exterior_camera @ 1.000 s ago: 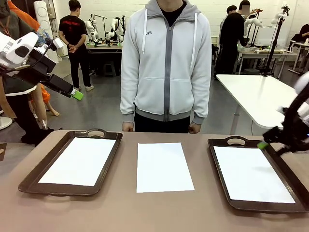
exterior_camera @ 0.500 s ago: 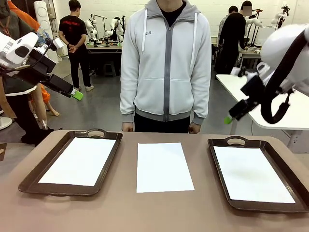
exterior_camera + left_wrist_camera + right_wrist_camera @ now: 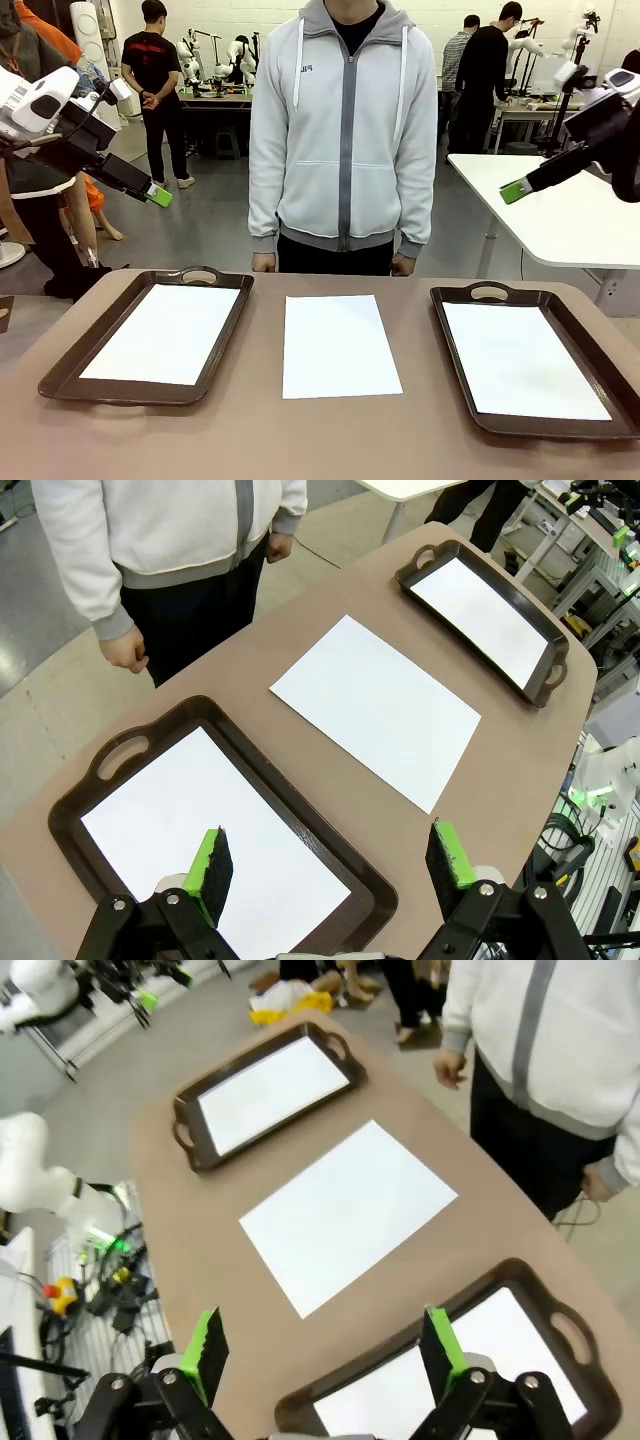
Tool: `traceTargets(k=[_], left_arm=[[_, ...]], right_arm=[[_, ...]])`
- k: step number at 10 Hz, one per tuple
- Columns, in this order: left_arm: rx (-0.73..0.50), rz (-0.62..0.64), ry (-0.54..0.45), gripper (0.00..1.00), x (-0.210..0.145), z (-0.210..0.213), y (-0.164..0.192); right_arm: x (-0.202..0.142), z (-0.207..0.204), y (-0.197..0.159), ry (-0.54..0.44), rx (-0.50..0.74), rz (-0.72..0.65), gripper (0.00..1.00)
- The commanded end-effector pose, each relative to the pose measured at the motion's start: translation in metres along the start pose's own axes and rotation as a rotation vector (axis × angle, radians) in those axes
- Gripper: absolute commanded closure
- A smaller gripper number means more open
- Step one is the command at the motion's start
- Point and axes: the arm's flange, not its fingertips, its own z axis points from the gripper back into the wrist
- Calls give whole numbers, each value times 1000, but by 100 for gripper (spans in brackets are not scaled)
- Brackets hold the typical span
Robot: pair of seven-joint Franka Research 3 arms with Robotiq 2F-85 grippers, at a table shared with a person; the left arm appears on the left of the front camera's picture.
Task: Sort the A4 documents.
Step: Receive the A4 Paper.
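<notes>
Loose A4 sheet (image 3: 340, 345) lies flat at table centre btwn two brown trays (image 3: 150, 335), long axis toward person; left gripper (image 3: 330, 865) & right gripper (image 3: 320, 1352) both open, empty, raised, approx. equidistant.

A small dark mark sits on the chest of the person's grey zip hoodie (image 3: 342, 130), but it is too small and blurred to read. The three white sheets, one in each brown tray and one on the bare table, seen beyond the green finger pads in both wrist views, are blank. No other lettering, number or sign can be made out.
</notes>
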Motion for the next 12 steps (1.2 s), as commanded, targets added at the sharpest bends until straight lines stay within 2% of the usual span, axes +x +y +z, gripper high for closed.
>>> traceTargets(k=[1,6,12], left_arm=[[-1,-1,-1,0,0,0,-1],[-1,-1,-1,0,0,0,-1],[-1,-1,-1,0,0,0,-1]], right_arm=[[-6,-3,-16,-33,60,-37,0],[-8,-4,-23,-50,83,-61,0],[-20,0,-42,-49,0,-173,0]])
